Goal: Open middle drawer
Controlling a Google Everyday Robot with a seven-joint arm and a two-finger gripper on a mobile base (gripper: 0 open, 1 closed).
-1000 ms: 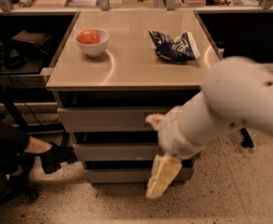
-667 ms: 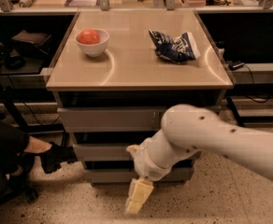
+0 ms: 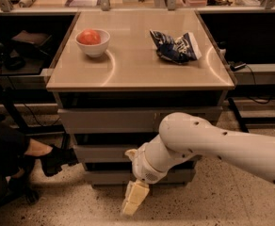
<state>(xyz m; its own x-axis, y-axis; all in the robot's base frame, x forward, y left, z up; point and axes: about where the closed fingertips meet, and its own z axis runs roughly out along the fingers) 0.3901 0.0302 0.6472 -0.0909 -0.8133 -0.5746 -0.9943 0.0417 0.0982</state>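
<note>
The middle drawer (image 3: 100, 153) is a wide shallow grey front, the second of three under the tan table top (image 3: 137, 67). It looks closed, in line with the fronts above and below. My gripper (image 3: 132, 199) hangs from the white arm (image 3: 213, 142), pointing down toward the floor. It is in front of the lowest drawer (image 3: 104, 177), below the middle drawer's lower edge and a little right of its centre. The arm's wrist covers the right part of the middle drawer front.
On the table top stand a white bowl with a red fruit (image 3: 93, 40) at the left and a crumpled blue chip bag (image 3: 175, 47) at the right. The taller top drawer front (image 3: 104, 120) is above. A person's dark shoe (image 3: 55, 158) lies left of the cabinet. The floor is speckled.
The arm has swung left and down across the drawer fronts. The gripper has moved from the cabinet's right side to low in front of its centre.
</note>
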